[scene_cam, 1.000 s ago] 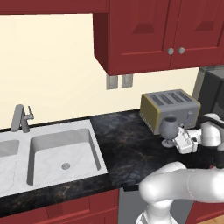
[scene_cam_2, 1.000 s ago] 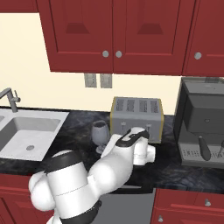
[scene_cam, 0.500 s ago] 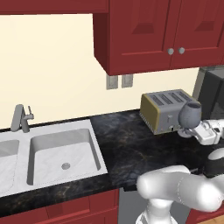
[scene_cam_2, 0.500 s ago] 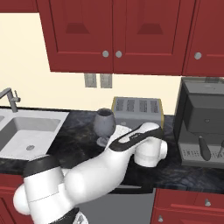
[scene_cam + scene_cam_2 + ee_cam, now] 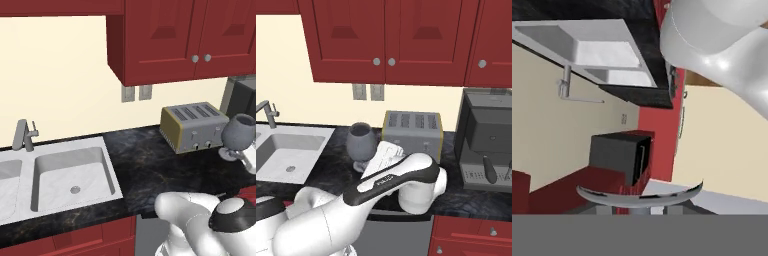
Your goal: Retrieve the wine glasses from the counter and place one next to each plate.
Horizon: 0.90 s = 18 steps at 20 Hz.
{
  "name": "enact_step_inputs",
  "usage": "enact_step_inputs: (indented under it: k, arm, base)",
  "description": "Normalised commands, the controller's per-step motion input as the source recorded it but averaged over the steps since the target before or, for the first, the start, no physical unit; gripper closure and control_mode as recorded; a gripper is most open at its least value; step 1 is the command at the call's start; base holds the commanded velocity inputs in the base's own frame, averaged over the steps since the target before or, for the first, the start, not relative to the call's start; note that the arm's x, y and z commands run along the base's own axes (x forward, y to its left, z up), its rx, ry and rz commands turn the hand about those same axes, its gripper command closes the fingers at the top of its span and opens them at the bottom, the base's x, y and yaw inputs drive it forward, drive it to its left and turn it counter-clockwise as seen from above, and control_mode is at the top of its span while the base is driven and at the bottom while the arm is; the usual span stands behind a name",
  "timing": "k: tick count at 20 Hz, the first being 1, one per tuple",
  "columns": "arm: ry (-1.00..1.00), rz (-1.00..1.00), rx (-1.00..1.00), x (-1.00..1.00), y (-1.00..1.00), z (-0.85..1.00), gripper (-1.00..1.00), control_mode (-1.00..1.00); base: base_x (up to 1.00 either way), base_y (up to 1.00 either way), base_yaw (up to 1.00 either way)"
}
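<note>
At the right edge of the left base view, one wine glass [image 5: 239, 132] is held clamped in the gripper [image 5: 246, 156], lifted above the counter [image 5: 150, 170]; no plate is seen, so placement is judged still outstanding.

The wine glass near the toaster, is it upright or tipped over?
Upright. The wine glass has its bowl on top with the open rim facing up and the foot below, in front of the toaster.

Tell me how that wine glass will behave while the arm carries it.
The wine glass is probably top-heavy: its rounded bowl sits on a short stem above a small foot, so it may tip if set down crooked. It looks opaque grey, but is likely fragile and slippery in the gripper. It appears raised off the counter, so a bump near the toaster could crack it.
</note>
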Motion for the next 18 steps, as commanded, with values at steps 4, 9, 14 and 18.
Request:
enact_step_inputs:
  k: [4,9,14,18]
  arm:
    - [0.0,-0.34,-0.06,0.0,0.65,0.09,1.0,-1.0]
    - [0.13,-0.26,-0.06,0.91,0.3,0.0,1.0,-1.0]
    - [0.15,-0.1,0.0,0.47,-0.14,0.0,1.0,-1.0]
    - [0.06,-0.06,0.0,0.1,-0.08,0.0,1.0,-1.0]
  base:
    - [0.0,0.0,0.0]
    - [0.0,0.0,0.0]
    - [0.0,0.0,0.0]
    - [0.0,0.0,0.0]
